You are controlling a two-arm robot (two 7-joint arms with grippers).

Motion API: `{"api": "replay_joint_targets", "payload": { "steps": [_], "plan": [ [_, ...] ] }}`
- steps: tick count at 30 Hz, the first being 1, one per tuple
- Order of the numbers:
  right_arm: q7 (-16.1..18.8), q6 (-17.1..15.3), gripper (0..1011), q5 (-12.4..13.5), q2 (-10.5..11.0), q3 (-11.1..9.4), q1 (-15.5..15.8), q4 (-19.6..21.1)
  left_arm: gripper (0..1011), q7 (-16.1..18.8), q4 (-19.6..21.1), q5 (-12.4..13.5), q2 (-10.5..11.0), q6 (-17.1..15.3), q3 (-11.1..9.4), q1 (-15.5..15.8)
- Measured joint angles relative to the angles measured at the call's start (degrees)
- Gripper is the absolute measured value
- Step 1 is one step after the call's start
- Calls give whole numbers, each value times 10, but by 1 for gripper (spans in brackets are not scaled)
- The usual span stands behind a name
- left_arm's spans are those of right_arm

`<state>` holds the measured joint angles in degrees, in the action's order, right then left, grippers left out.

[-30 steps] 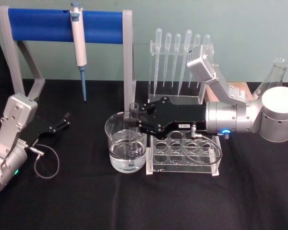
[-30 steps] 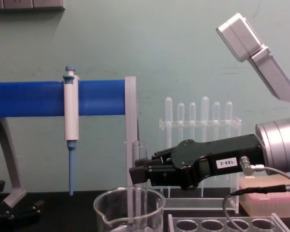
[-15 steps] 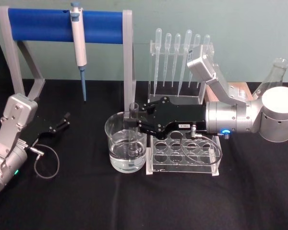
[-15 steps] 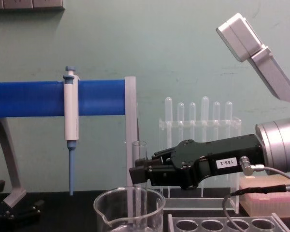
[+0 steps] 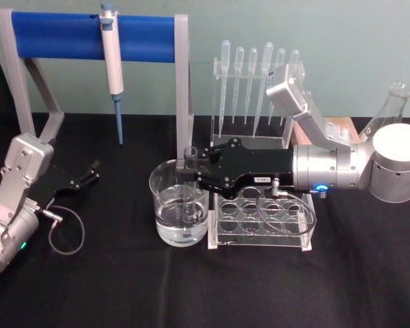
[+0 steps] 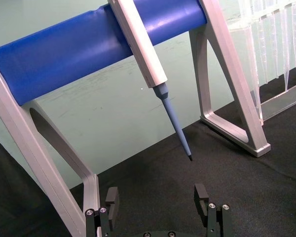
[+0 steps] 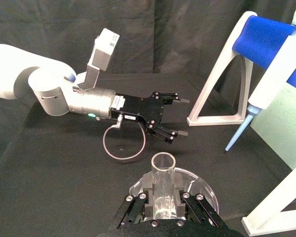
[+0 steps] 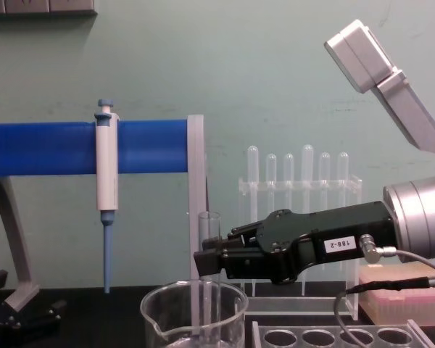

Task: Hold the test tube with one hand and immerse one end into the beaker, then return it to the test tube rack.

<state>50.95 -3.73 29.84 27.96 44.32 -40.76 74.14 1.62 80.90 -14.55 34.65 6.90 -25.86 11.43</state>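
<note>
Well to the left of the wide clear glass beaker (image 5: 165, 183), the black two-fingered left gripper (image 5: 90, 172) on its silver arm lies parked low over the black tablecloth (image 5: 109, 287). Its fingers are spread wide apart with nothing between them, as the left wrist view shows (image 6: 156, 196). Behind the beaker and to its left stands the grey-legged stand with a thick blue bar (image 5: 61, 31), and a white and blue pipettor (image 5: 111, 58) hangs from that bar, tip down.

The beaker holds clear liquid in its lower part. The long clear glass test tube (image 5: 189, 198) stands upright inside it, near the right-hand wall, its open rim above the beaker's rim. The lower end appears to reach into the liquid, so the dip looks done or nearly so.

The black two-fingered right gripper (image 5: 189, 175) with a white number label reaches in from the right of the beaker. Its fingers are closed on the tube's upper part, just below the open rim.

Just beside the beaker on its right sits the clear plastic test tube rack (image 5: 260, 222) with round holes facing up. The tube's long axis is vertical and the rack lies on the right arm's own side. The return probably calls for a straight lift clear of the beaker's rim, a short carry to the right, then a straight lowering into a hole
</note>
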Motion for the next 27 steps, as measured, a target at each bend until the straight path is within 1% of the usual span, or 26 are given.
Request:
{"api": "replay_joint_targets", "payload": {
  "steps": [27],
  "plan": [
    [0, 0, 236, 0, 0, 0, 0, 0, 1000, 0, 0, 0, 0, 0, 0, 0]
  ]
}}
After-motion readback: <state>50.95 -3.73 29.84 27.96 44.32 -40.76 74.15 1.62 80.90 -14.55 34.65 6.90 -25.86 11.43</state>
